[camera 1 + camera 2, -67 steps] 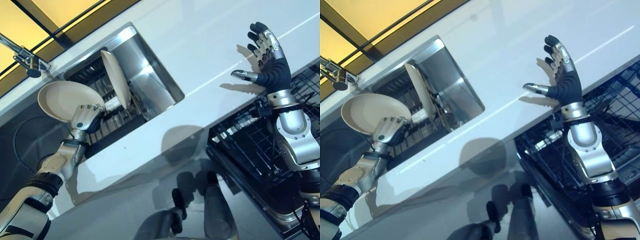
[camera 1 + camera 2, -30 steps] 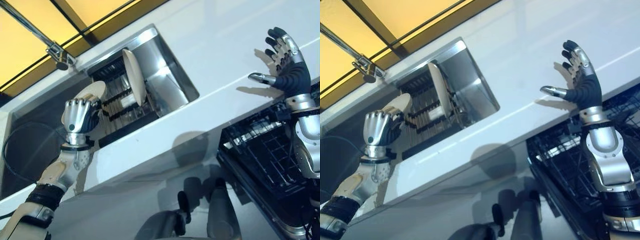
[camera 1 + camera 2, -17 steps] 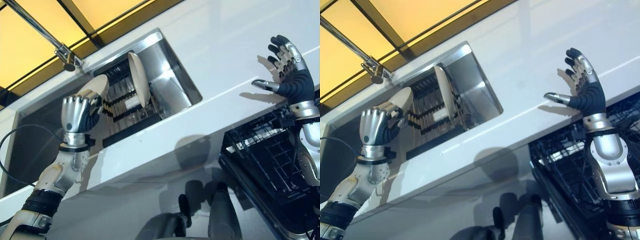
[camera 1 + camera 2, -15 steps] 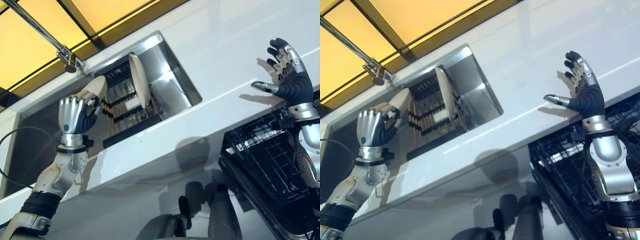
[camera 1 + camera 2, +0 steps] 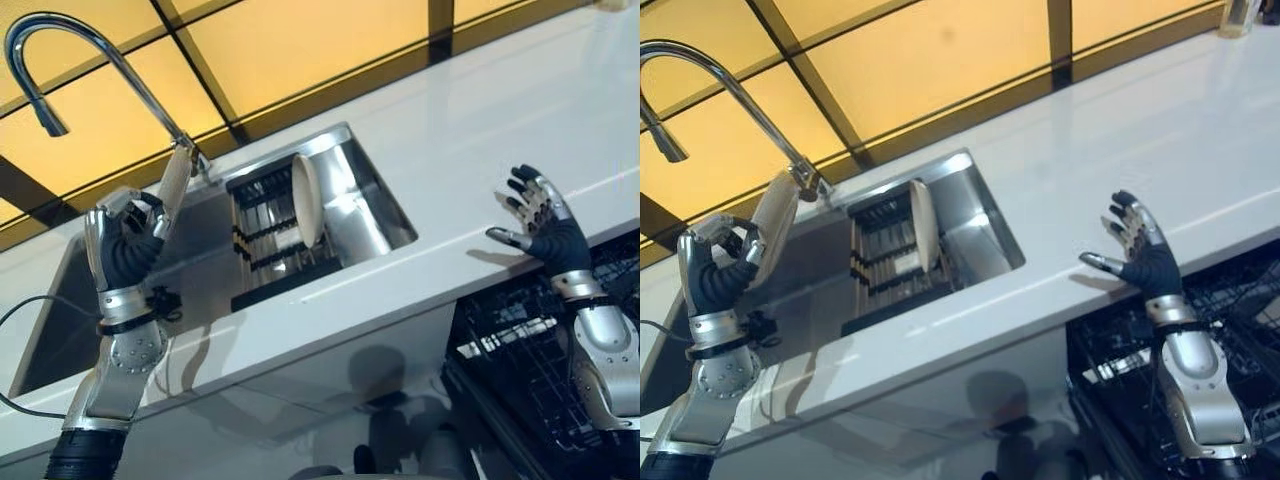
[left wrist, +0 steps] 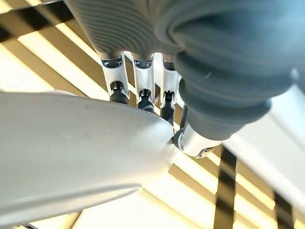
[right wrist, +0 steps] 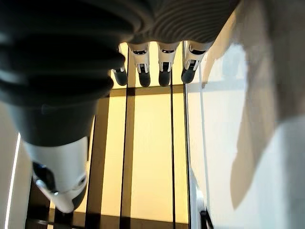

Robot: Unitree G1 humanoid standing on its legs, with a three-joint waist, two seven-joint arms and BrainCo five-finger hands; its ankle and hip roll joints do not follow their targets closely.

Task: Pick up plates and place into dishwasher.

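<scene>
Left hand [image 5: 125, 240] pinches a cream plate [image 5: 174, 180] edge-up over the sink [image 5: 345, 160]; right hand [image 5: 540, 222] is spread. Next: carry it right into the dishwasher rack [image 5: 520, 350].

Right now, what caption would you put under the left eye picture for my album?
Robot's left hand lifts a plate beside the faucet; another plate stands in the sink rack; right hand open above the counter.

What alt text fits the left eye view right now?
The left hand holds a plate edge-on above the sink, by the faucet. A second plate stands in the sink's rack. The right hand hovers open over the counter, above the dishwasher rack.
</scene>
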